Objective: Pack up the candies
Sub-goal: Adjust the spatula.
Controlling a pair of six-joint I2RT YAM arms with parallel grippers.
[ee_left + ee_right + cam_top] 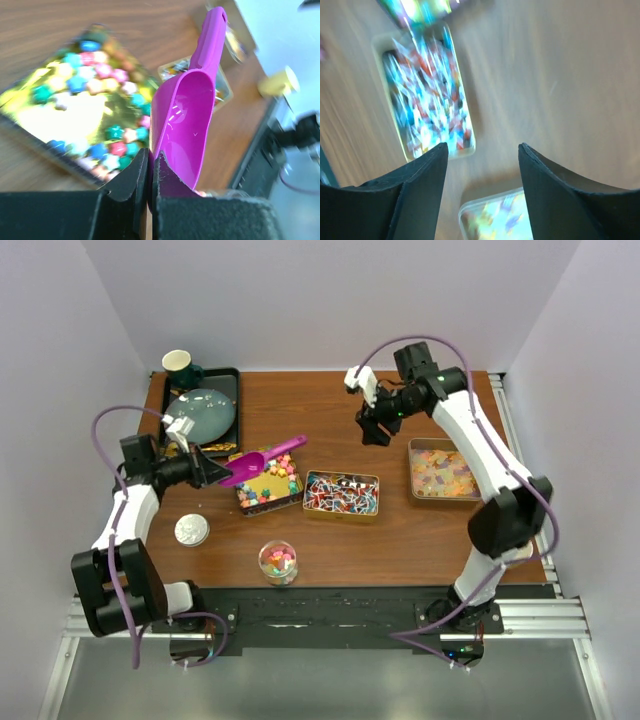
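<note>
left gripper [207, 472] clenches the purple scoop [262, 462] at its bowl end, with the candies [268, 486] in tins [341, 510] at its 3 o'clock. right gripper [376, 433] hangs released and empty, with candies at 4 and 7 o'clock.

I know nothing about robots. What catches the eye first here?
The bright purple plastic scoop stands out, pinched in the left claw over a gold tin of multicoloured candies. Right of it lie batches of red-white-blue wrapped candies and orange-yellow gummies, with the right claw hanging open above the table.
</note>
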